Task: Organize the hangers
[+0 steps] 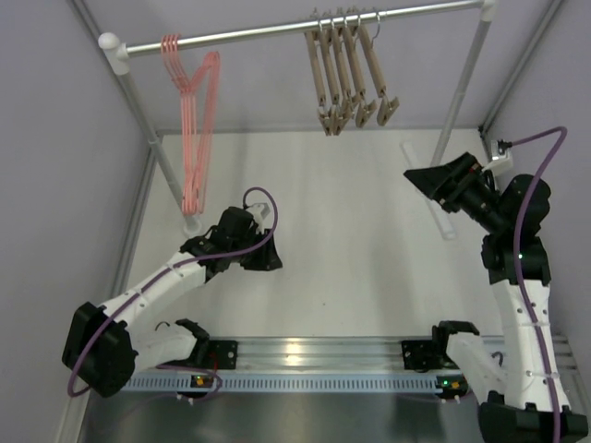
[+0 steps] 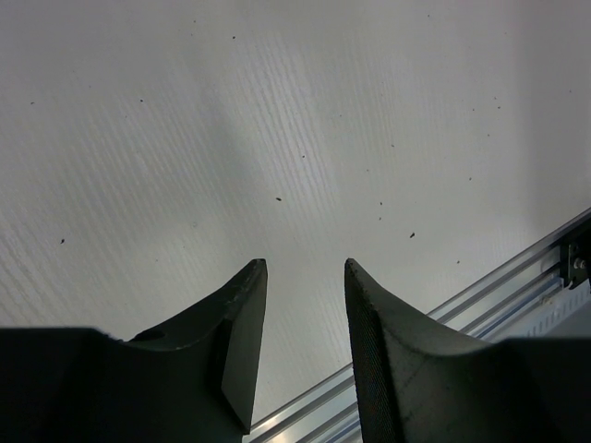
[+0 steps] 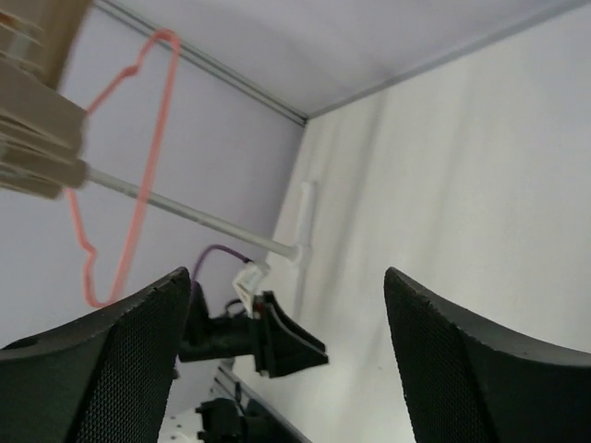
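Several thin pink wire hangers (image 1: pixel 189 157) hang together at the left end of the silver rail (image 1: pixel 259 32). Several tan wooden hangers (image 1: pixel 346 78) hang side by side further right on it. My left gripper (image 1: pixel 271 262) is low over the white table, below the pink ones, open and empty; the left wrist view shows only bare table between its fingers (image 2: pixel 305 268). My right gripper (image 1: pixel 417 176) is raised below and right of the wooden hangers, wide open and holding nothing (image 3: pixel 288 274). Its wrist view shows a pink hanger (image 3: pixel 143 185) and blurred wooden hangers (image 3: pixel 37 138) at upper left.
White posts (image 1: pixel 459 101) (image 1: pixel 152 129) carry the rail, with a white foot (image 1: pixel 443 217) on the table near my right arm. An aluminium mounting rail (image 1: pixel 305 355) runs along the near edge. Grey walls close in the left, right and back sides.
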### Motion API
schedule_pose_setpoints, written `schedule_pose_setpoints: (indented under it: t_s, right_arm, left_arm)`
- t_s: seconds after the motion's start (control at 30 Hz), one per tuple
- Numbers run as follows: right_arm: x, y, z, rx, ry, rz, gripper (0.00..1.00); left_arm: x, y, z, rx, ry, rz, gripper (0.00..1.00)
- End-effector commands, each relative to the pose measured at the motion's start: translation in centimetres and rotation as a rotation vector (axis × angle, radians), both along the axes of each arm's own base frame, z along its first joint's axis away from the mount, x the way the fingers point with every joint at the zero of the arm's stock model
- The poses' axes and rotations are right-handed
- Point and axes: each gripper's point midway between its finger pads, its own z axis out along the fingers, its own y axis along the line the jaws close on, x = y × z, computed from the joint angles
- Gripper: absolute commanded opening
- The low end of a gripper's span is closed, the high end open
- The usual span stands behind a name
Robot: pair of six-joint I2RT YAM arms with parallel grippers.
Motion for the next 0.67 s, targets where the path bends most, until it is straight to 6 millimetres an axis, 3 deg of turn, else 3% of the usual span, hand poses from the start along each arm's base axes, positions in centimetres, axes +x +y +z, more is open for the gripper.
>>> schedule_pose_setpoints:
  t_s: [0.0, 0.07, 0.23, 0.63]
  right_arm:
    - [-2.3, -1.9, -8.2, -0.200, 0.068, -0.085, 0.86]
    - [-3.7, -2.4, -11.6, -0.226, 0.089, -0.110, 0.99]
    - [-5.6, -2.7, -15.1, -0.269, 0.083, -0.125, 0.99]
    - [-6.3, -3.1, -16.7, -0.322, 0.081, -0.133, 0.99]
  left_arm:
    - [0.5, -0.6, 0.8, -0.037, -0.034, -0.026, 0.44]
    - [0.4, -0.7, 1.0, -0.041, -0.039, -0.033, 0.44]
    - [0.2, -1.3, 1.4, -0.065, -0.029, -0.054, 0.44]
    - [0.3, -1.5, 1.7, -0.078, -0.024, -0.046, 0.43]
